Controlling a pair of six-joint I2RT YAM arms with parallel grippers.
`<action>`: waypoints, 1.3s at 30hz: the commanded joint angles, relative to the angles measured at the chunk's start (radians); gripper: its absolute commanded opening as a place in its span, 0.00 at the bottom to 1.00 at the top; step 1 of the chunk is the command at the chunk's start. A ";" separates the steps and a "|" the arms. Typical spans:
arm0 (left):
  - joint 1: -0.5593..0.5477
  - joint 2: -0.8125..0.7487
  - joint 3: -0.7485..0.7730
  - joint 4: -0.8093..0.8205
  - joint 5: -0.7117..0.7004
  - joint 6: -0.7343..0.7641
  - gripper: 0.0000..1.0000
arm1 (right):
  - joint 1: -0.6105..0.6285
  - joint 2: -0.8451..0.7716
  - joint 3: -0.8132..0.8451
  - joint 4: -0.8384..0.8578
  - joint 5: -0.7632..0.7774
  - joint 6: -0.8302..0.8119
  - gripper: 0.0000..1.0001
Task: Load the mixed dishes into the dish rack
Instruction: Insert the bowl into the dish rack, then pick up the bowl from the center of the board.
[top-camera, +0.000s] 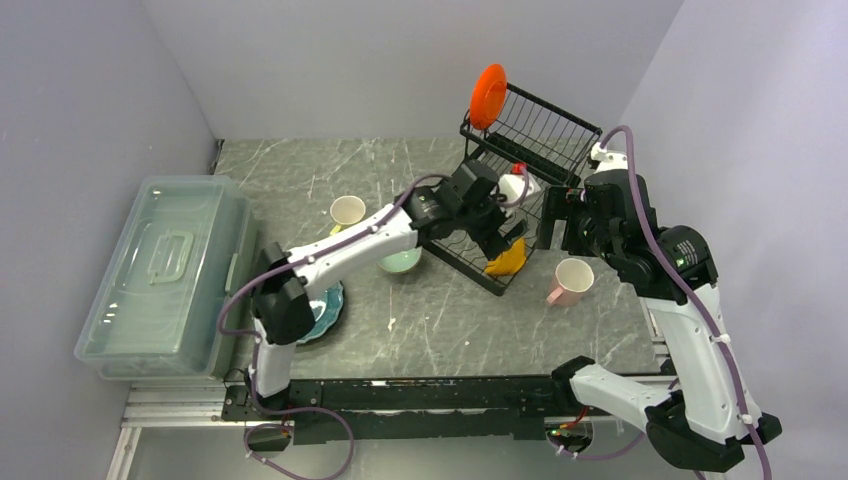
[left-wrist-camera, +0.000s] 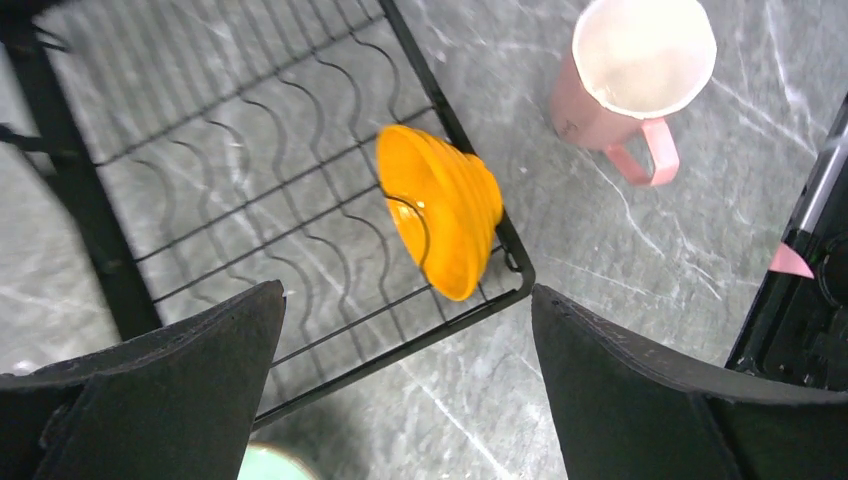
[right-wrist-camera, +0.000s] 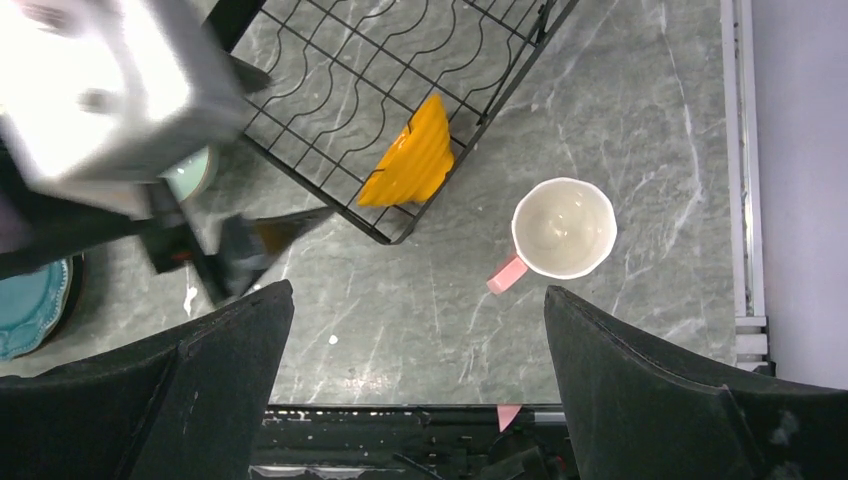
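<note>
On the grey marble table (top-camera: 420, 330), the clear plastic bin (top-camera: 165, 270) lies at the left edge and the black wire dish rack (top-camera: 545, 125) stands toward the back, right of the middle. The left gripper (left-wrist-camera: 405, 390) hangs over the near corner of the rack's lower tray, jaws wide apart and holding nothing. The right gripper (right-wrist-camera: 415, 380) hovers just beside the rack, also spread wide and empty.

The teal plates (top-camera: 325, 310) rest on the table, partly hidden under the left arm. The small orange-red plate (top-camera: 488, 96) stands upright at the left end of the raised basket. The orange-yellow bowl (left-wrist-camera: 440, 210) leans on its side in the lower tray's near corner. The pale green bowl (top-camera: 400, 262) sits on the table left of the rack, with the pale yellow mug (top-camera: 347, 211) near it. The pink mug (right-wrist-camera: 560, 230) stands upright on the table, right of the rack.
</note>
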 joint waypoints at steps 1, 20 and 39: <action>-0.005 -0.121 0.053 -0.100 -0.155 0.032 0.99 | 0.002 -0.015 0.003 0.057 0.028 -0.021 1.00; 0.062 -0.412 -0.341 -0.288 -0.240 -0.060 0.99 | 0.002 0.006 -0.062 0.143 -0.064 -0.021 1.00; 0.187 -0.273 -0.563 -0.117 -0.028 -0.006 0.94 | 0.002 -0.015 -0.110 0.159 -0.091 -0.011 1.00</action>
